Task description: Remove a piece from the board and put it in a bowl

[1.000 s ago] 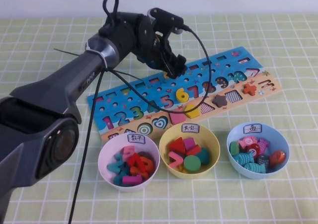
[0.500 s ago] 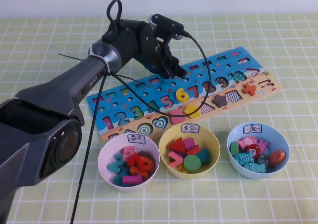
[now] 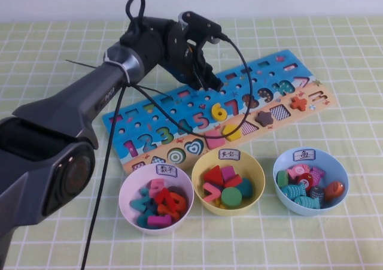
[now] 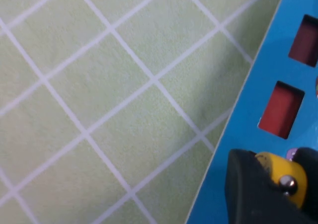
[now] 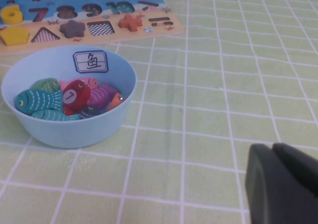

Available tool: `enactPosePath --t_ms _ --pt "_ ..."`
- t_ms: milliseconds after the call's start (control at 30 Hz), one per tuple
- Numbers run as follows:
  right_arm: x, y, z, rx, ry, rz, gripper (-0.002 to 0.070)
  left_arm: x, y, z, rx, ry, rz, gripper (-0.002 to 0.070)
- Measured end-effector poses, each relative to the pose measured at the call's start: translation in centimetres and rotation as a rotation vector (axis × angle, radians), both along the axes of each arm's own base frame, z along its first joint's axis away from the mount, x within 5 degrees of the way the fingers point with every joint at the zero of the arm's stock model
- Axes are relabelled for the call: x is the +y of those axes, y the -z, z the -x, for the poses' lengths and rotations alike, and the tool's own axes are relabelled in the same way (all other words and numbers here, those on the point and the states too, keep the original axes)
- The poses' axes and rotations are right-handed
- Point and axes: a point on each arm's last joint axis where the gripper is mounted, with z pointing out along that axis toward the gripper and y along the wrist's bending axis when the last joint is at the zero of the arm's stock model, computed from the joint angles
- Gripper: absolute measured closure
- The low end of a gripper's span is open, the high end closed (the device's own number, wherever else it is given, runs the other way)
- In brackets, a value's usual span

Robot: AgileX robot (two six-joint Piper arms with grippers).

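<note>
I have the left gripper (image 3: 206,81) down over the far, blue part of the board (image 3: 281,81), its fingers (image 4: 248,184) closed in around the yellow piece (image 4: 278,172), which sits between them at the board's upper edge. The right gripper (image 5: 283,184) rests low over the desk (image 5: 223,110), near the light blue bowl (image 5: 69,129) of fish pieces, with its fingers together. The yellow bowl (image 3: 228,156) and pink bowl (image 3: 128,189) stand in line beside the blue one.
</note>
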Motion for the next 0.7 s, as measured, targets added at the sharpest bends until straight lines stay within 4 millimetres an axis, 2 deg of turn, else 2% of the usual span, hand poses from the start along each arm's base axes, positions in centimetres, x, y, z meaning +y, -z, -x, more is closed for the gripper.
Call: enactPosePath --t_ms 200,267,333,700 --pt "0.0 0.0 0.0 -0.002 0.000 0.000 0.0694 0.5 -3.7 0.5 -0.071 0.003 -0.001 0.0550" --pt "0.0 0.0 0.0 -0.002 0.000 0.000 0.0694 0.5 -4.4 0.5 -0.081 0.004 0.002 0.0554" --pt "0.0 0.0 0.0 -0.004 0.000 0.000 0.0694 0.6 -5.1 0.6 -0.095 0.003 0.009 0.0596" --pt "0.0 0.0 0.0 -0.004 0.000 0.000 0.0694 0.6 -5.4 0.7 -0.097 0.001 0.012 0.0594"
